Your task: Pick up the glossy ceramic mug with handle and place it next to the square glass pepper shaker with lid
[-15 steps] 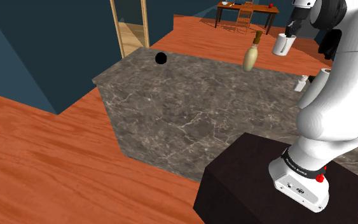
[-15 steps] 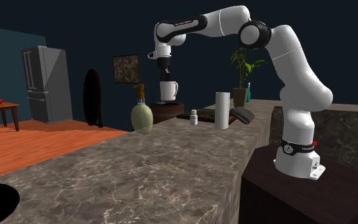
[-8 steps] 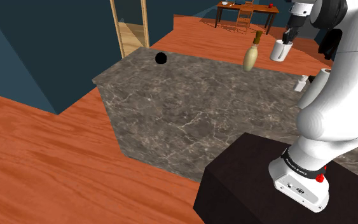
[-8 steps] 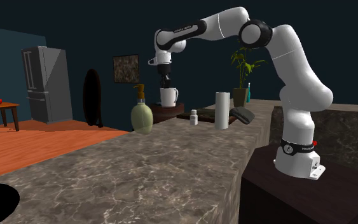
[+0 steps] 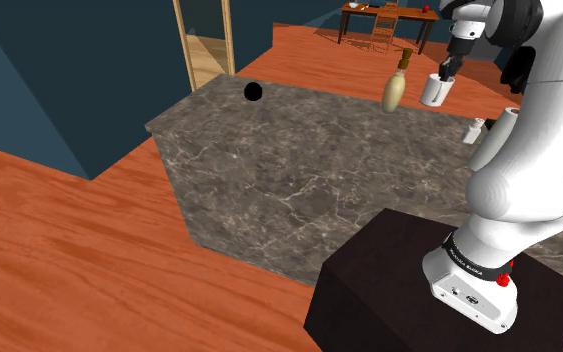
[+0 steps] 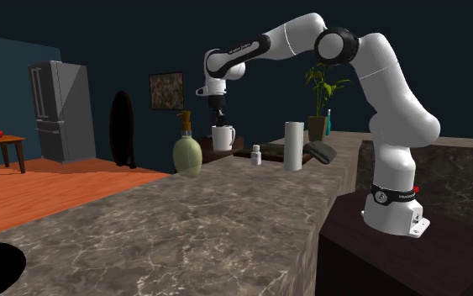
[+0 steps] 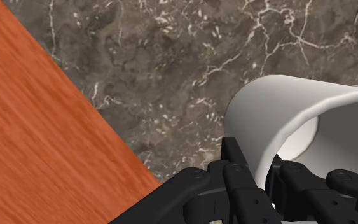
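A white mug (image 5: 434,89) with a handle hangs just above the dark marble counter (image 5: 299,170), with my black gripper (image 5: 448,66) shut on its rim from above. The second exterior view has the mug (image 6: 223,137) under the gripper (image 6: 218,119), beside a green soap bottle (image 6: 187,154). Seen from the wrist, one finger sits outside the mug's (image 7: 279,118) wall and one inside, the gripper (image 7: 263,168) clasping it. A small white lidded shaker (image 6: 256,155) stands on the counter a short way from the mug, also seen as the shaker (image 5: 474,130) near the arm.
A white paper roll (image 6: 293,145) stands beside the shaker, with a dark folded thing (image 6: 320,152) behind it. A black round object (image 5: 253,92) lies at the counter's far corner. The counter edge and wooden floor (image 7: 37,140) lie close under the mug.
The arm has lowered the mug toward the counter and shifted it slightly to the shoulder view's left. The grip on the rim is unchanged.
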